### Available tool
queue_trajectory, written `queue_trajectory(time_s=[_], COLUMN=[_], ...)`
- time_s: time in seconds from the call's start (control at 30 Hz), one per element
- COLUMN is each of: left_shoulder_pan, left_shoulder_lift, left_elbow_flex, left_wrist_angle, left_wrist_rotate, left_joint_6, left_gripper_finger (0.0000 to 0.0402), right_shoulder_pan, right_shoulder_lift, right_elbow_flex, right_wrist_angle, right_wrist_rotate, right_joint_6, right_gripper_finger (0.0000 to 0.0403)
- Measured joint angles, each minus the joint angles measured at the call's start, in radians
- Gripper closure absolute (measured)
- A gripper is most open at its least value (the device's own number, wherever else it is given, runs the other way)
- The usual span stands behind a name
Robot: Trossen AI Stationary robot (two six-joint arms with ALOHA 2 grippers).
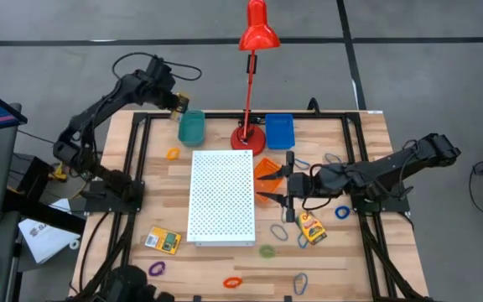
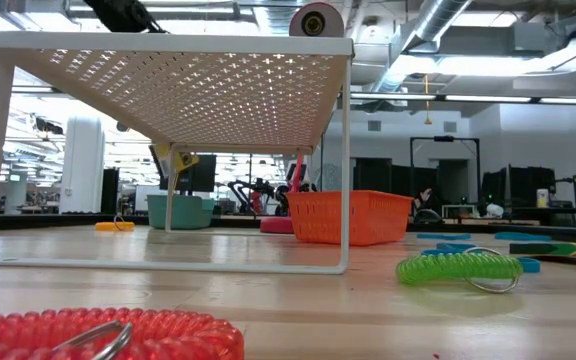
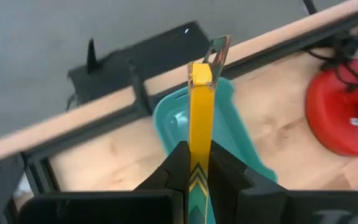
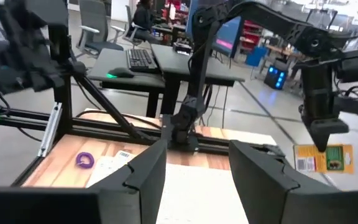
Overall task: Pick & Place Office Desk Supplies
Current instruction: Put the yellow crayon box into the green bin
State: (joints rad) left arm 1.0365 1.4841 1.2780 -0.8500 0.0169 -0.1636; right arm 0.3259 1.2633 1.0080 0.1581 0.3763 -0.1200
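While the large white perforated board [image 1: 221, 197] stands in the middle of the wooden table [image 1: 367, 260], most likely as a shelf that the arms must work around, the left gripper [image 3: 196, 163] hangs above the teal bin [image 3: 174, 121] at the far edge, its fingers pressed together on a yellow-and-green box [image 3: 199, 118] held on its narrow side, so I judge it is ready to drop the box into this bin. The right gripper [image 1: 277, 185] floats high above the orange bin [image 1: 267, 169] with its fingers spread and nothing between them. Two more boxes lie flat on the table, one near the front left [image 1: 163, 241] and one near the right arm [image 1: 311, 228]. Small loops are scattered around: a purple loop [image 1: 157, 269], an orange loop [image 1: 232, 282], a green loop [image 2: 458, 268]. Behind the table the room is an open workshop with desks and monitors.
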Motion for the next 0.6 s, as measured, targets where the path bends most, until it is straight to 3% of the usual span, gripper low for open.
queue_trajectory(time_s=[0.2,0.6], left_shoulder_pan=[0.015,0.028], left_shoulder_lift=[0.009,-0.063], left_elbow_flex=[-0.091,-0.297], left_wrist_angle=[0.102,0.249], left_wrist_rotate=[0.106,0.148], left_joint_6=[-0.086,-0.190], left_gripper_finger=[0.0379,0.0379], right_shoulder_pan=[-0.001,0.021], right_shoulder_lift=[0.000,0.000], right_elbow_flex=[0.000,0.000], right_wrist_angle=[-0.029,-0.034], right_wrist_rotate=[0.000,0.000], right_joint_6=[0.042,0.042], right_gripper_finger=[0.0233,0.0233])
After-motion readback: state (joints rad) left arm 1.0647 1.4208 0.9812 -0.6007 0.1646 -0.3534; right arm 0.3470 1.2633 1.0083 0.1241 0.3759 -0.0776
